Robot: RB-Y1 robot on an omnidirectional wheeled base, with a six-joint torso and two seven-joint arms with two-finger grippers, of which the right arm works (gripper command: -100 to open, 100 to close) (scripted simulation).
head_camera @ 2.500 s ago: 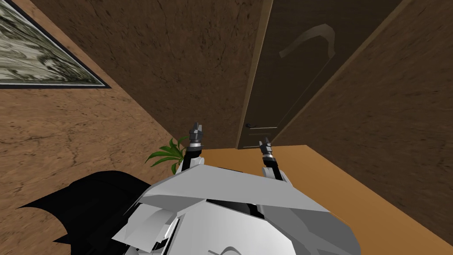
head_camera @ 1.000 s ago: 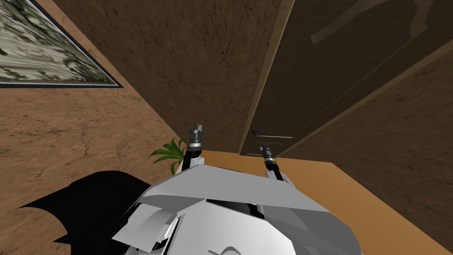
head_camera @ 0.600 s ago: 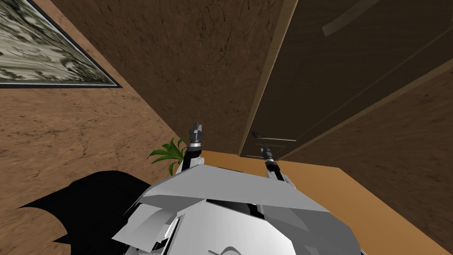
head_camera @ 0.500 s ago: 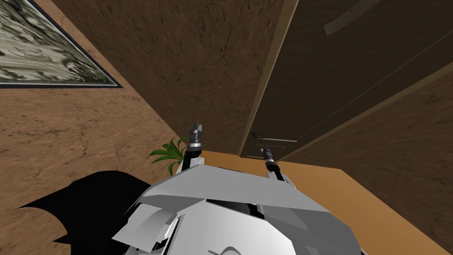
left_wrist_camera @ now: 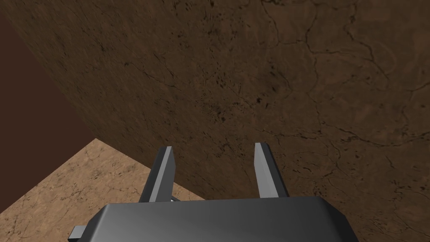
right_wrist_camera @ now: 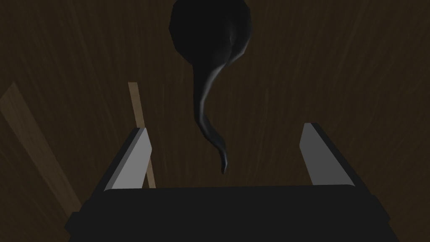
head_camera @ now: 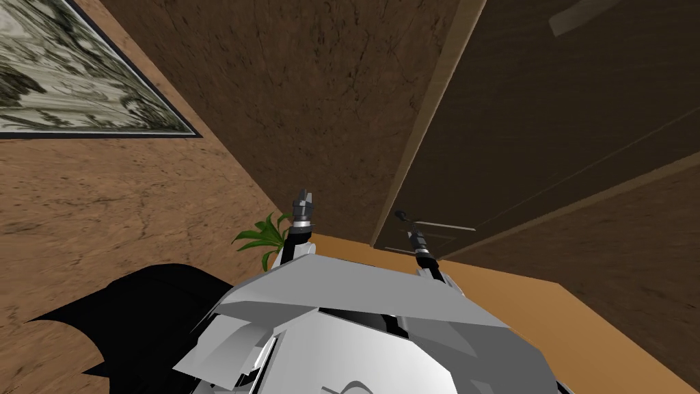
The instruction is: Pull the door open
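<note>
Brown walls (head_camera: 307,102) with fine dark cracks take most of the head view, and they meet in a corner in front of the robot. The door (head_camera: 547,137) stands in the wall ahead, to the robot's right. It is a very dark brown slab with a faint grain, much darker than the walls. A light tan frame (head_camera: 437,116) runs along its edge nearer the corner. Below the door lies an orange-tan floor (head_camera: 533,308). A framed picture (head_camera: 68,82) in grey and green tones hangs on the lighter wall at the robot's left, and a black area (head_camera: 137,308) spreads low on that side. A small green plant (head_camera: 263,236) stands in the corner, just beside the left arm.

The left gripper (head_camera: 303,202) is raised in front of the wall, well apart from the door. Its two fingers (left_wrist_camera: 167,168) are apart, with nothing between them. The right gripper (head_camera: 412,234) reaches up to the door, just under the handle (head_camera: 401,215), where thin pale lines (head_camera: 444,225) cross the door's face. In the right wrist view the handle is black. It has a round base (right_wrist_camera: 210,29) on the door and a thin lever (right_wrist_camera: 201,105) that curves from it toward the gripper and ends in a point. The right gripper's jaws stand wide apart. The lever's tip lies in the gap between them and touches neither finger (right_wrist_camera: 130,161).
</note>
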